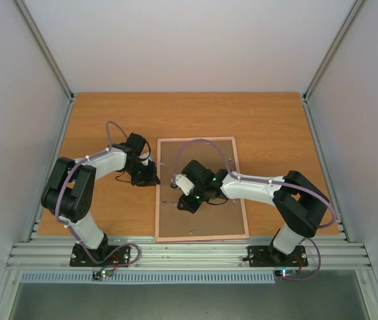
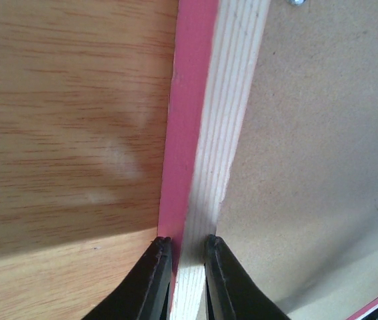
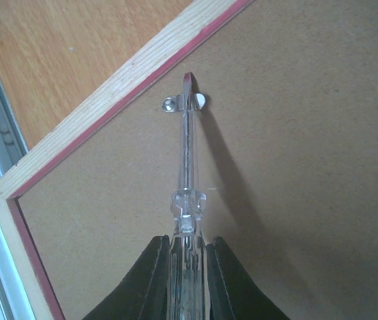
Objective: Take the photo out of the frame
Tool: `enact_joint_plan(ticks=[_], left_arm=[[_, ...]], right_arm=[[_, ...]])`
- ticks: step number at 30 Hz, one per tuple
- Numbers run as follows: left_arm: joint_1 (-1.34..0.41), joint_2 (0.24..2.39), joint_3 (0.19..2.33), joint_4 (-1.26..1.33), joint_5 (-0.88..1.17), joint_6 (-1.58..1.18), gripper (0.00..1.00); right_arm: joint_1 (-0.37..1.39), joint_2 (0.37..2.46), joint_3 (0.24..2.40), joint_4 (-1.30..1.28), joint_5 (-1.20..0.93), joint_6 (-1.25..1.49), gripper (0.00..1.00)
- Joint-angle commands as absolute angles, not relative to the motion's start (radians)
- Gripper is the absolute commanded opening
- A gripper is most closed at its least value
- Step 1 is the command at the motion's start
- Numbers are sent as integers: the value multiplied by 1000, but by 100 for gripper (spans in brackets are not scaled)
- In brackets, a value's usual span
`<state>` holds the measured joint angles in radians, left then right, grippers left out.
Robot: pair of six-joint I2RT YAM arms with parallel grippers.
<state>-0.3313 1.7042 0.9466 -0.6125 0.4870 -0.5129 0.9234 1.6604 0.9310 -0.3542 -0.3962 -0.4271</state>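
- Face down on the desk, brown back board up: the frame, between the two arms, close to the desk's near edge
- Clamped shut on the frame's left rim: the left fingers, one on the pink outer side, one on the inner side by the board
- Gripping a clear-handled tool: the right fingers, above the back board
- Tool tip at a small metal tab beside the frame's pale wooden rim

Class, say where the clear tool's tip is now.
In the right wrist view, the clear tool, held by the right gripper, has its tip at a metal tab on the back of the frame, near its pale rim.
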Motion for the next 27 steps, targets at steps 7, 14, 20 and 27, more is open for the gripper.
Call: enact_joint_plan(ticks=[7, 14, 20, 27], left_arm=[[-337, 1709, 917, -602, 463, -517, 15], [-338, 1705, 916, -603, 459, -515, 15], [-338, 1713, 923, -597, 461, -517, 15], [-338, 1724, 935, -604, 462, -511, 15]], right_arm=[[927, 1571, 937, -374, -332, -430, 1], [886, 1599, 988, -349, -332, -442, 1], [832, 1670, 1039, -293, -307, -424, 1], [773, 1782, 1126, -277, -300, -426, 1]])
